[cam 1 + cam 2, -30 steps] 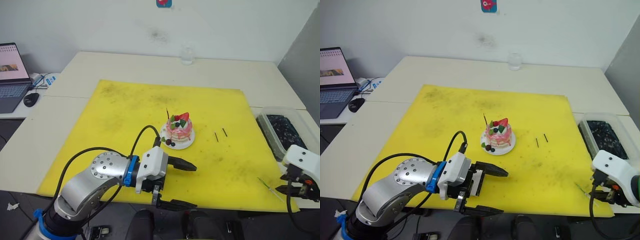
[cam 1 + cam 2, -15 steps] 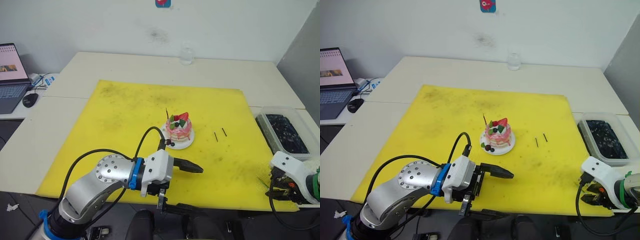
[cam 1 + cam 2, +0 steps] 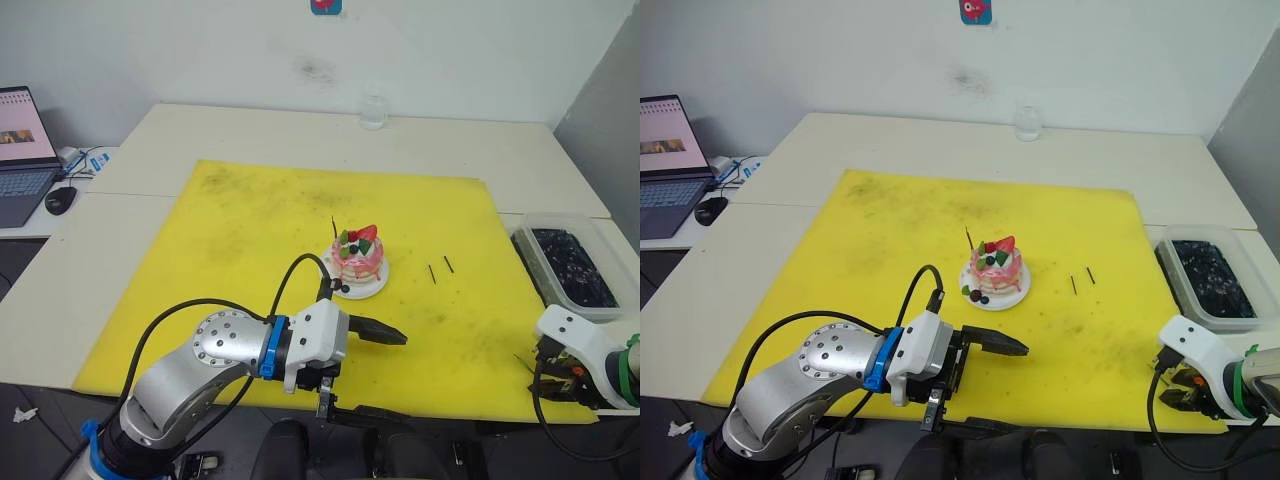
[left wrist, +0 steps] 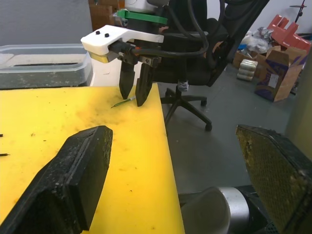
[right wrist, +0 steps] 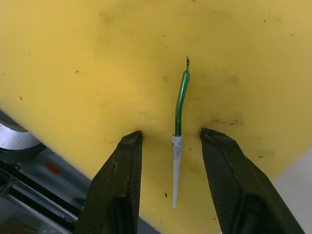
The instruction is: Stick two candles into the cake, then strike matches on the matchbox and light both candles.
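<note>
Pale worktop [image 3: 250, 135] sections sit pushed together against a white wall, covered in the middle by a large yellow mat [image 3: 270, 230]. Near the mat's centre stands the cake [image 3: 358, 258], small, round and pink, topped with white cream, a strawberry and dark berries, on a small white plate [image 3: 356, 289]. One thin dark candle [image 3: 335, 227] stands upright at the cake's far left edge. Two short dark sticks [image 3: 441, 268] lie side by side on the mat, just to the right of the cake.

At the mat's near right corner lies a slender candle [image 5: 179, 127] with a curved green body and a white pointed base. The right gripper [image 5: 170, 183] is lowered over it with its two black fingers spread apart, one on each side of the white base, neither touching it. The left wrist view shows this same gripper tip-down at the mat's edge.

The left gripper [image 3: 370, 370] hovers at the mat's near edge, in front of the cake, released wide and holding nothing.

A clear glass [image 3: 373, 110] stands at the far side of the worktop. A clear plastic tub [image 3: 565, 262] of dark contents sits beside the mat's right edge. A laptop [image 3: 22, 150] and a mouse [image 3: 61, 198] are at the far left.
</note>
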